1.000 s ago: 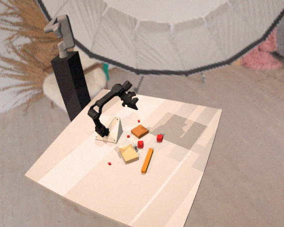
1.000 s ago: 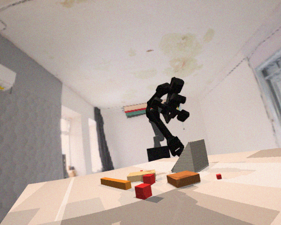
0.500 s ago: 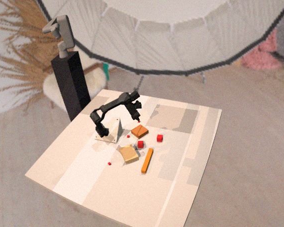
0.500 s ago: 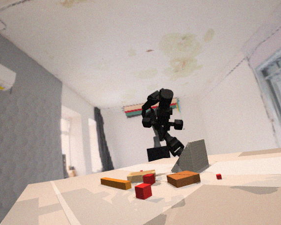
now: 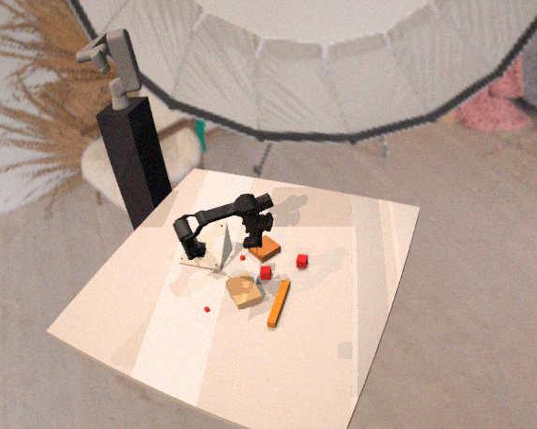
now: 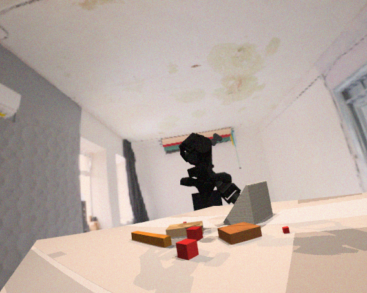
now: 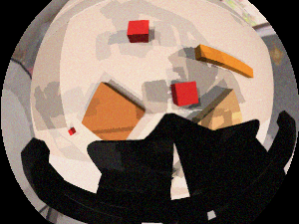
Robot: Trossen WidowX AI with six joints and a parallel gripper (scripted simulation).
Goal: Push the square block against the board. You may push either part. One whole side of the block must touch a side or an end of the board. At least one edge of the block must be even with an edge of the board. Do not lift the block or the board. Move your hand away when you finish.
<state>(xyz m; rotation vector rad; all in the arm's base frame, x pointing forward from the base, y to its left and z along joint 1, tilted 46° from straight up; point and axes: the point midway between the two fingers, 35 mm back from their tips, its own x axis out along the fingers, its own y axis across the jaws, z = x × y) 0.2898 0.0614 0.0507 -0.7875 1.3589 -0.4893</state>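
The orange-brown square block lies flat. The pale tan slab lies apart from it. I cannot tell surely whether this slab or the long orange bar is the board; neither touches the block. My gripper is shut and empty. It points down above the table and overlaps the block's left corner in the top view. In the wrist view its fingers hide the near parts of the block and slab.
A red cube stands between block and slab. Another red cube stands farther right in the top view. Small red cubes lie around. A grey wedge stands by the arm's base.
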